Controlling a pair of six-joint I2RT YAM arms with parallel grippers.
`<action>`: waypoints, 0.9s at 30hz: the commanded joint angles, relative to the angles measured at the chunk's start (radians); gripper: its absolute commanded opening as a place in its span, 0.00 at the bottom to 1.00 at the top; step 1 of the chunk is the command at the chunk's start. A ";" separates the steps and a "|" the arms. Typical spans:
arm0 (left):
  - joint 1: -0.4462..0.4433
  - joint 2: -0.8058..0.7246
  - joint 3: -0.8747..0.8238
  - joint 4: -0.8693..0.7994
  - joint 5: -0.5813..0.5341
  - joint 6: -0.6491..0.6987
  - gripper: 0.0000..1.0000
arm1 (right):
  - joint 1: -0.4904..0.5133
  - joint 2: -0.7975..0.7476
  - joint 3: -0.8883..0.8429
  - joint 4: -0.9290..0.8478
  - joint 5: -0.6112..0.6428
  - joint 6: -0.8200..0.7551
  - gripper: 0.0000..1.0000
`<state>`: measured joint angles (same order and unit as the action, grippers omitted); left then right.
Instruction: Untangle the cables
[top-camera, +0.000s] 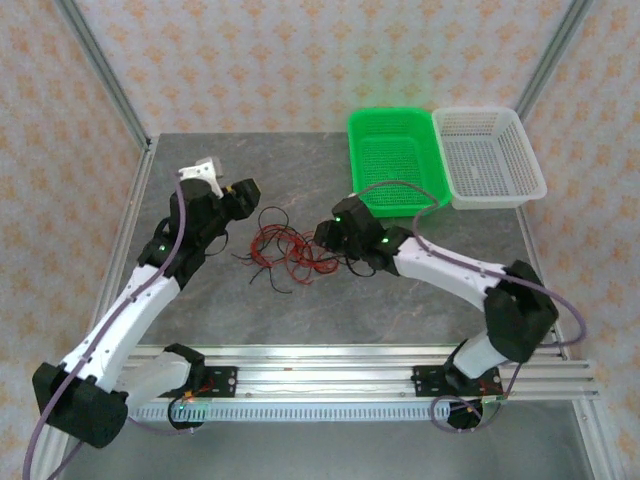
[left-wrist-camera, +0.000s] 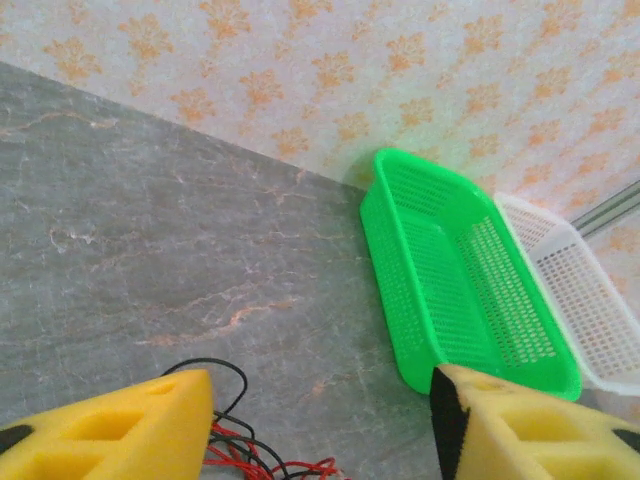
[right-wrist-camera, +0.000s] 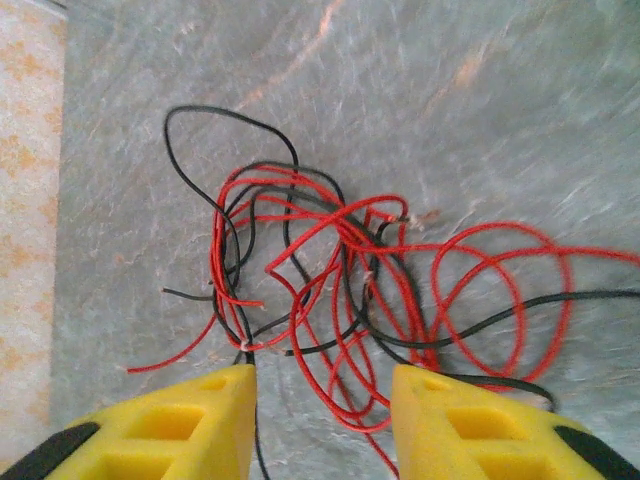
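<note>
"Cables (top-camera: 285, 250) lie where?"
"In 1 red-and-black heap on the table (top-camera: 300, 310), between the 2 arms, so either can likely reach a strand."
"The tools?"
"The right gripper (right-wrist-camera: 322, 400) hangs over the heap, jaws apart, strands running under the gap, nothing pinched. The left gripper (left-wrist-camera: 322, 405) stands wide apart at the heap's fringe, empty."
"Room to pull?"
"Plenty — bare stone left and near; the green basket (top-camera: 390, 160) and white basket (top-camera: 495, 155) sit side by side at the far right edge."

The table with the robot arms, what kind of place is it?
Probably a robot practice booth: patterned wall panels around a grey table, arms bolted to a metal rail, and tangled cables.
</note>
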<state>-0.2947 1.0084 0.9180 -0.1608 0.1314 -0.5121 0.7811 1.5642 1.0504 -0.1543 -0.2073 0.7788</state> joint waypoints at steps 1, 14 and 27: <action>0.002 -0.040 -0.071 0.032 0.029 0.000 0.69 | 0.004 0.072 0.022 0.179 -0.090 0.175 0.40; 0.015 -0.132 -0.187 0.152 0.168 0.016 0.99 | 0.004 0.289 0.113 0.297 -0.089 0.340 0.41; 0.019 -0.172 -0.187 0.094 0.170 0.037 0.92 | -0.008 0.410 0.234 0.248 -0.012 0.321 0.24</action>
<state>-0.2852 0.8646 0.7414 -0.0578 0.2920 -0.4957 0.7788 1.9491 1.2442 0.1097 -0.2752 1.0996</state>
